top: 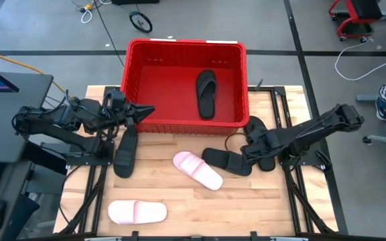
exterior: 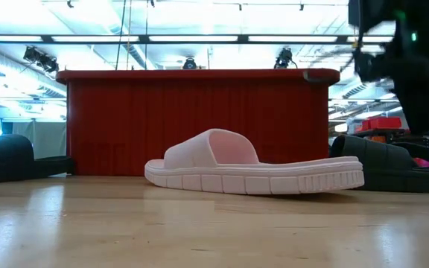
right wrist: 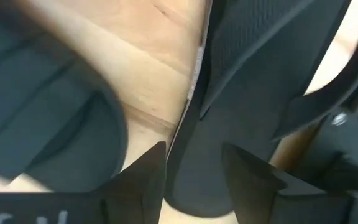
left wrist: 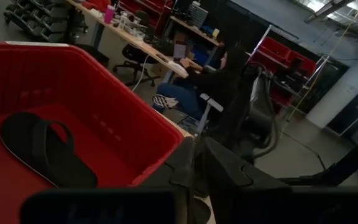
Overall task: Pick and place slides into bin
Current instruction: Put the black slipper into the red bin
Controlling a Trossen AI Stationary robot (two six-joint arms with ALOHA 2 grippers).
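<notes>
Down at four o'clock above the bench (top: 159, 194) moves my right claw (top: 248, 148), its fingers (right wrist: 146, 174) parted above a black flip-flop (right wrist: 241, 93) that lies flat on the wood; the two fingertips hang over it, and they are not yet around its sole. A black wide-band slide (top: 226, 161) lies just beside it, toward the bench's centre.

At nine o'clock my left claw (top: 146, 110) hovers at the near left corner of the red bin (top: 139, 73), fingers almost together and holding nothing. Beneath that arm, a black slide (top: 125, 152) rests on the bench just beside the bin's near wall.

Up at twelve o'clock the bin stands on the bench's far edge, with one black thong flip-flop (top: 206, 93) lying flat on its floor, toward its right side.

One pale pink slide (top: 198, 170) lies at the bench's centre, tilted diagonally. Its twin (top: 137, 212) lies at seven o'clock, near the front edge.

Beyond the bench, a seated person (left wrist: 197, 81) shows at a desk.
</notes>
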